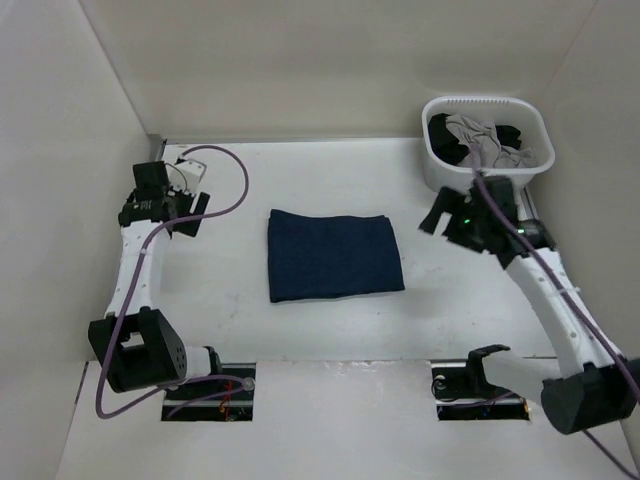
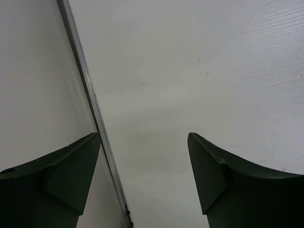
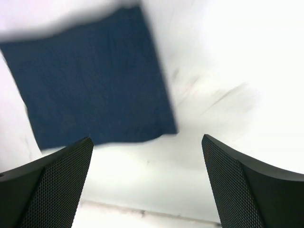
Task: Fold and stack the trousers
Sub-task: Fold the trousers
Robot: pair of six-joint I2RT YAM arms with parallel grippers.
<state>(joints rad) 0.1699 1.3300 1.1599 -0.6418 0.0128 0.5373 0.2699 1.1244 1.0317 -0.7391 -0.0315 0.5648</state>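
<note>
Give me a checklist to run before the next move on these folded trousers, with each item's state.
1. Trousers folded into a flat rectangle on the table: ok.
2. Left gripper open, empty, well away from the trousers: ok.
3. Right gripper open, empty, apart from the trousers: ok.
4. Nothing lying on the trousers: ok.
5. Another pair of trousers in the basket among the grey and black garments: cannot tell.

**What lies on my table**

The white table (image 1: 230, 320) in front of me carries the trousers (image 1: 333, 255), folded into a flat dark-blue rectangle near its middle. At its far right corner stands a white basket (image 1: 487, 101), well apart from the trousers.
</note>
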